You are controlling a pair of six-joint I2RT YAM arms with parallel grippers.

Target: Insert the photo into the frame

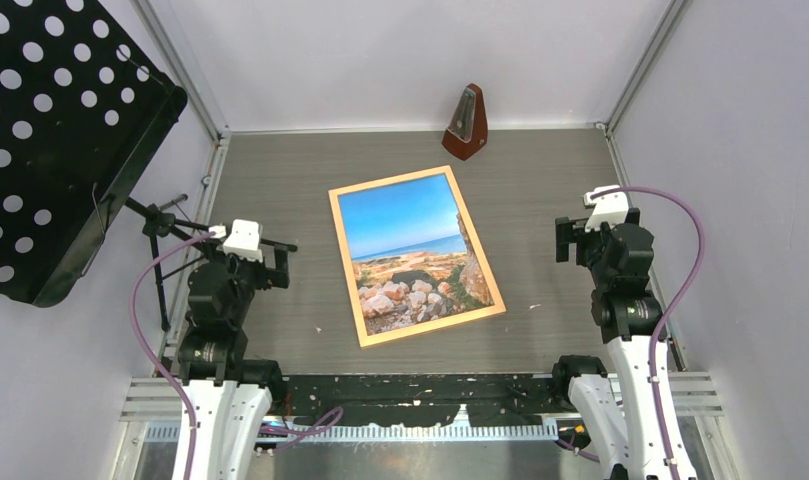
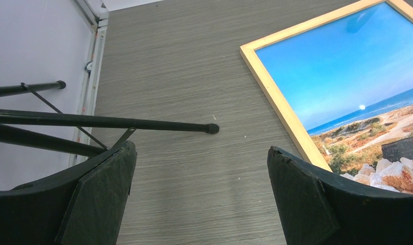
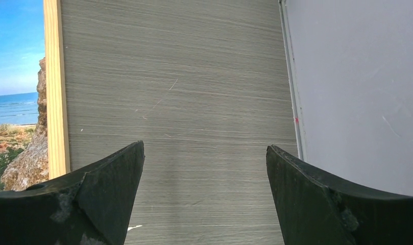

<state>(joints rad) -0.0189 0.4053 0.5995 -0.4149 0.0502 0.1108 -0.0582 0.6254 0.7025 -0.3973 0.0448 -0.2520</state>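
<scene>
The photo [image 1: 412,250] of blue sky, sea and rocky shore lies face up inside the light wooden frame [image 1: 347,267], flat on the grey table at its middle and turned slightly. My left gripper [image 1: 242,266] hovers to the left of the frame, open and holding nothing. Its wrist view has the frame's corner [image 2: 275,97] and the photo [image 2: 347,66] to the right of the open left gripper [image 2: 200,153]. My right gripper [image 1: 602,240] hovers to the frame's right, also open. In its wrist view the frame's edge [image 3: 53,87] and the photo [image 3: 15,61] lie left of the right gripper [image 3: 205,148].
A brown metronome [image 1: 467,123] stands at the back of the table. A black perforated music stand [image 1: 50,130] leans over the left side, and its tripod leg [image 2: 117,122] reaches onto the table by my left gripper. Pale walls close in both sides.
</scene>
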